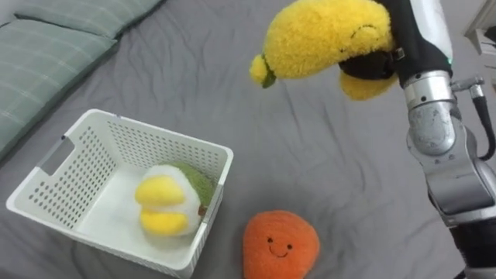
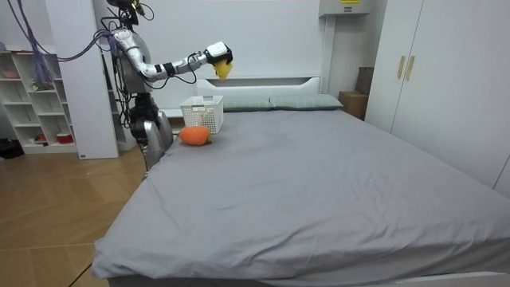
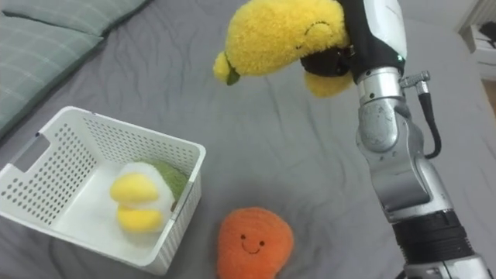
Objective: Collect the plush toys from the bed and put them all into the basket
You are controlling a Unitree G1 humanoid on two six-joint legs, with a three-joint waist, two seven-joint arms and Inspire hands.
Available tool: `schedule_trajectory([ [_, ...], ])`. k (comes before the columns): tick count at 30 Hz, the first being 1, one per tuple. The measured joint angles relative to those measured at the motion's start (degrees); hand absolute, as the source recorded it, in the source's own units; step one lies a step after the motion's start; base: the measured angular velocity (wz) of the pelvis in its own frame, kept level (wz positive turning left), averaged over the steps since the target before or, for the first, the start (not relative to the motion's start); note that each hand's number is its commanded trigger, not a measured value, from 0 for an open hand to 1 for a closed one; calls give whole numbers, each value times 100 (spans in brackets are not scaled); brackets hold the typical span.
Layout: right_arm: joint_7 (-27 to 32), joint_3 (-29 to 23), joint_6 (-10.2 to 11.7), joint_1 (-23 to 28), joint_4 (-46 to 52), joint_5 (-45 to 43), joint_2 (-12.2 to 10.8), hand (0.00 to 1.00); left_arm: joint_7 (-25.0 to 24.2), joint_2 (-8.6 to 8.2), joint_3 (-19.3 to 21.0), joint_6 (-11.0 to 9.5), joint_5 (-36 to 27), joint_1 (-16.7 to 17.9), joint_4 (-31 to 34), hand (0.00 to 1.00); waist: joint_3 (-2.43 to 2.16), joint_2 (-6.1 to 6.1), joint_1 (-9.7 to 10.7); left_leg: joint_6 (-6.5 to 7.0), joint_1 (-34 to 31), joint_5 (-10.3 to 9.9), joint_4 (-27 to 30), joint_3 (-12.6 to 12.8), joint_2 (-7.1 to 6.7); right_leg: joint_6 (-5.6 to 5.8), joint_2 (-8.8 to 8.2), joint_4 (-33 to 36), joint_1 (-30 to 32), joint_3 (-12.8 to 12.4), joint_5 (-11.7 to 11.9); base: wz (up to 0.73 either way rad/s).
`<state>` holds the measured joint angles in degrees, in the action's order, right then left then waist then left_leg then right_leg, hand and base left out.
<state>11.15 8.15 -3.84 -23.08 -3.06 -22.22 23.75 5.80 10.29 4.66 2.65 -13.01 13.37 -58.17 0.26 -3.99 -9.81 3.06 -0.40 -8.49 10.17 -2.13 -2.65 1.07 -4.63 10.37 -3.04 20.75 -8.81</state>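
Right hand [image 1: 376,65] holds a fuzzy yellow banana-shaped plush toy [image 1: 325,35] in the air above the grey bed [image 1: 325,155].

In the upper right of the eye views, the dark fingers are clamped round the yellow plush's middle, with its green-tipped end pointing toward the frame's left and the silver forearm running down the right edge. At the lower left, a white perforated plastic basket [image 1: 155,128] sits on the sheet and holds a white, yellow and green plush toy [image 1: 170,200] against its right wall. Just beside the basket's lower right corner, at the bottom centre, a round orange plush toy with a smiling face [image 1: 279,244] lies on the bed. Pale green pillows [image 1: 46,46] fill the upper left corner. In the room view, the robot stands at the bed's side on the left, arm stretched out over the basket.
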Motion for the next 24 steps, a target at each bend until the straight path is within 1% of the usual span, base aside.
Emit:
schedule_trajectory([
  [1, -13, 0, -1, -2, 2, -3, -5, 100, 0, -10, 11, -1, 5, -8, 0, 0, 0, -8, -17, 1, 3, -2, -12, -5, -1, 2, 0, -1, -1, 2, -1, 3],
  [2, -16, 0, -1, -12, 14, -2, -18, 100, 0, -21, 10, -1, 4, -21, 0, 0, 17, -33, -38, 2, 0, -2, -42, -32, -7, 5, -5, -2, -1, 34, -2, 8],
  [3, -24, 0, -2, -17, 16, 2, -61, 100, 0, -22, 8, -1, 5, -35, -1, 0, 32, -55, -89, 1, 0, -2, -46, -50, -7, 5, -10, -2, -1, 69, -3, 7],
  [5, -53, 2, -8, -17, 16, 0, -166, 100, -1, -29, 3, 2, 9, -34, -1, 0, 42, -71, -136, 3, -5, -3, -43, -86, -13, 7, -11, -5, -5, 94, -2, 5],
  [7, -82, 98, -124, -18, 59, 14, -224, 100, -1, -38, 4, 10, 26, -42, 0, 0, 44, -74, -196, 4, -4, -3, -52, -104, -19, 8, -17, -4, -4, 118, -2, 3],
  [9, -239, 284, -231, -22, 88, -9, -307, 100, 0, -36, 9, 85, 27, -69, 5, 0, 45, -73, -321, 5, 0, -3, -55, -106, -19, 9, -13, -6, -2, 72, -2, 0],
  [11, -326, 487, -325, -52, 98, -17, -408, 100, 0, -36, 2, 122, 25, -132, 6, 0, 45, -73, -380, 5, 7, -2, -53, -112, -16, 9, -11, -6, -2, 67, -3, 0],
  [12, -404, 643, -367, -54, 113, -28, -411, 100, 0, -36, -13, 146, 28, -153, 11, 0, 45, -73, -451, 5, 6, -2, -52, -108, -15, 9, -12, -6, -2, 66, -3, 0],
  [13, -450, 709, -389, -61, 124, -35, -415, 100, 0, -36, -24, 160, 26, -171, 12, 0, 45, -73, -486, 5, -9, -2, -53, -110, -15, 9, -13, -4, -2, 69, -3, 0],
  [14, -520, 892, -449, -130, 124, -35, -426, 100, 0, -35, -32, 181, 26, -192, 12, 0, 45, -73, -521, 5, -26, -2, -56, -126, -18, 9, -14, -2, -2, 81, -3, 5],
  [16, -629, 1080, -496, -244, 117, -35, -499, 100, 0, -33, -31, 212, 24, -242, 10, 0, 47, -77, -615, 4, -33, -3, -53, -133, -18, 9, -14, 1, -3, 90, -3, 4],
  [17, -688, 1101, -501, -295, 107, -33, -603, 100, -1, -38, -30, 213, 24, -262, 11, 0, 47, -86, -658, 4, -33, -2, -53, -147, -22, 9, -15, 0, -9, 112, -3, 6],
  [18, -731, 1101, -501, -307, 108, -31, -684, 96, -1, -45, -25, 215, 28, -260, 14, 0, 47, -94, -774, 3, -30, -2, -54, -166, -25, 10, -17, -1, -19, 139, -3, 5],
  [19, -769, 1102, -503, -309, 107, -23, -710, 91, -1, -51, -23, 219, 37, -265, 40, 0, 48, -101, -814, 4, -23, -2, -53, -165, -26, 10, -17, -4, -24, 145, -3, 5],
  [20, -867, 1102, -509, -310, 99, 7, -783, 76, -1, -60, -19, 223, 66, -255, 103, 0, 52, -109, -925, 4, -9, -1, -53, -170, -27, 10, -18, -17, -49, 176, -3, 5],
  [21, -950, 1105, -512, -310, 63, 46, -857, 70, 0, -67, -19, 239, 157, -262, 102, 0, 53, -115, -978, 4, 3, -2, -53, -187, -36, 11, -19, -66, -98, 204, -2, 8],
  [23, -1006, 1163, -515, -329, -18, 149, -900, 70, 1, -68, -15, 266, 272, -296, 106, 0, 55, -122, -1092, 5, 1, -1, -51, -218, -39, 12, -17, -69, -104, 204, -2, 10],
  [24, -1030, 1294, -574, -410, -130, 152, -900, 69, 4, -66, 9, 324, 380, -267, 106, 0, 58, -126, -1135, 2, -23, 0, -44, -284, -51, 13, -19, -70, -112, 246, -2, 15],
])
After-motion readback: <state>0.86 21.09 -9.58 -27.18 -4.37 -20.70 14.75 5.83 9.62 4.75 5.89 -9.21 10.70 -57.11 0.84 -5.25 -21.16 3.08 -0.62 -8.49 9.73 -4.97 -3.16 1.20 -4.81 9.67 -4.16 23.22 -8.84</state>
